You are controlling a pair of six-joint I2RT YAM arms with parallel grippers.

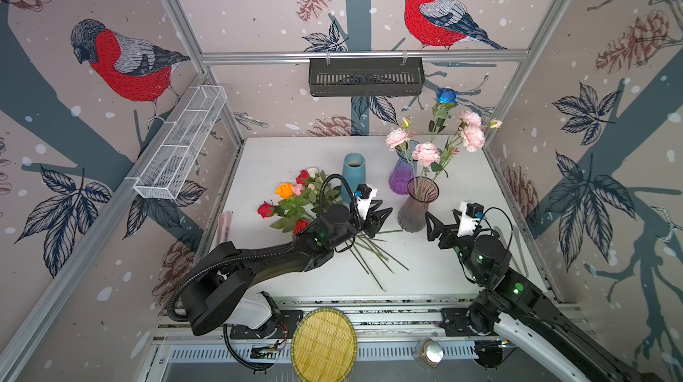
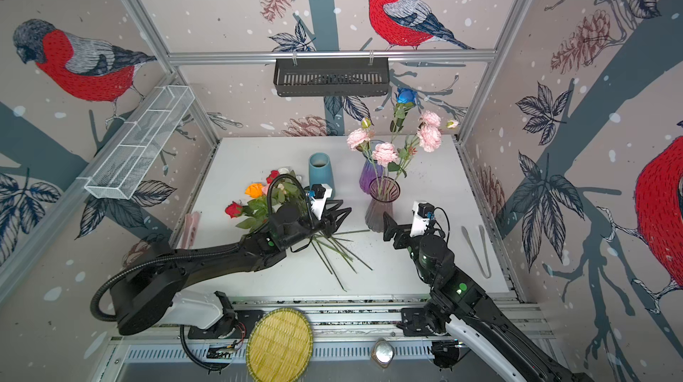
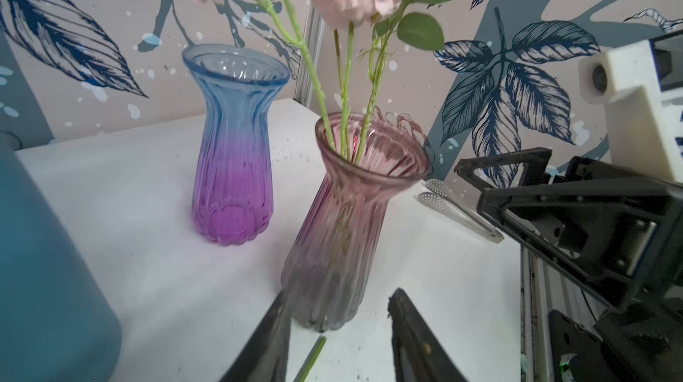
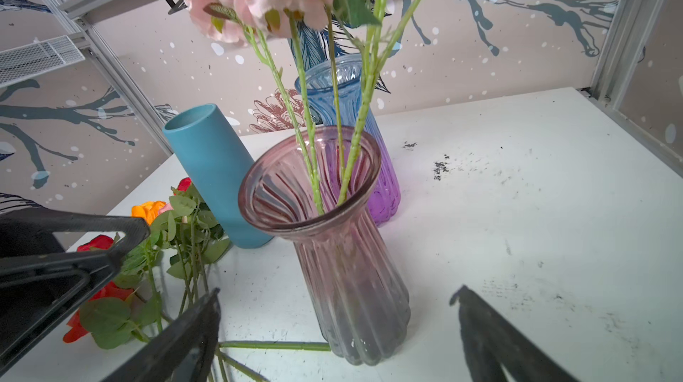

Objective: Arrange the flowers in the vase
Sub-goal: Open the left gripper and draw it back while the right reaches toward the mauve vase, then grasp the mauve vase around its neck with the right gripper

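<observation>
While our right gripper point(image 1: 441, 230) hangs just beside the smoky pink vase point(image 1: 417, 206), we see its jaws spread wide with nothing between them; the right wrist view shows both dark fingers point(image 4: 184, 335) standing to either side of the vase's lower body without touching it. Our left gripper point(image 1: 380, 214) sits on the vase's other side, over the cut ends of the loose stems, its jaws partly apart; in the left wrist view a single green stem point(image 3: 312, 358) lies on the table between the two fingertips, and we cannot tell whether they touch it.

Outward from there, we find the flowers in two groups. Several pink carnations point(image 1: 471, 134) and a blue rose point(image 1: 446, 95) already stand upright in the smoky pink vase, their thin green stems crossing at its flared mouth. The remaining roses point(image 1: 292, 199), red, orange, pink and white, lie in a loose bunch on the white table point(image 1: 462, 269) to the left of the vase, their heads pointing away from us and their stems fanned toward the near edge.

Behind the bunch stands a teal cylinder vase point(image 1: 354, 173), and behind the pink vase an empty blue-to-purple glass vase point(image 1: 401, 177). Metal tongs point(image 2: 478, 247) lie near the right edge in a top view, and a woven yellow tray point(image 1: 323, 343) rests in front of the table.
</observation>
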